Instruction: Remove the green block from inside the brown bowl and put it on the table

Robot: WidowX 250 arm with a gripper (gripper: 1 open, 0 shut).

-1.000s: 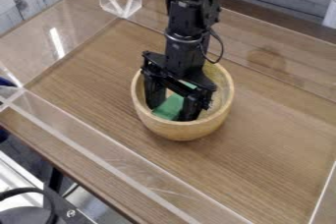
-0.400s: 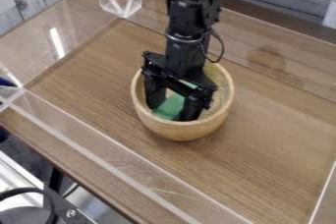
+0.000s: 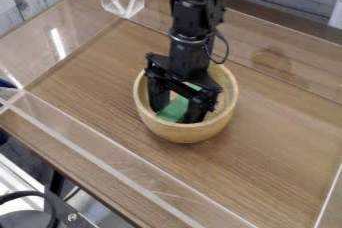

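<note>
You've got the gripper (image 3: 181, 94) pointing down inside the brown bowl (image 3: 189, 129), jaws spread wide to straddle the green block (image 3: 175, 107) lying between and below them, apparently not yet pinched, with bare table (image 3: 267, 152) all around for placing.

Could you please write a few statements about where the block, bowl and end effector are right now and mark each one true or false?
1. The green block lies inside the brown bowl. True.
2. The end effector is lowered into the bowl with its jaws spread open, one on each side of the block. True.
3. The bowl is tipped on its side. False: it sits upright on the table.
4. The green block rests on the bare tabletop beside the bowl. False: it is in the bowl.
5. A second bowl stands on the table. False: only one is in view.
</note>
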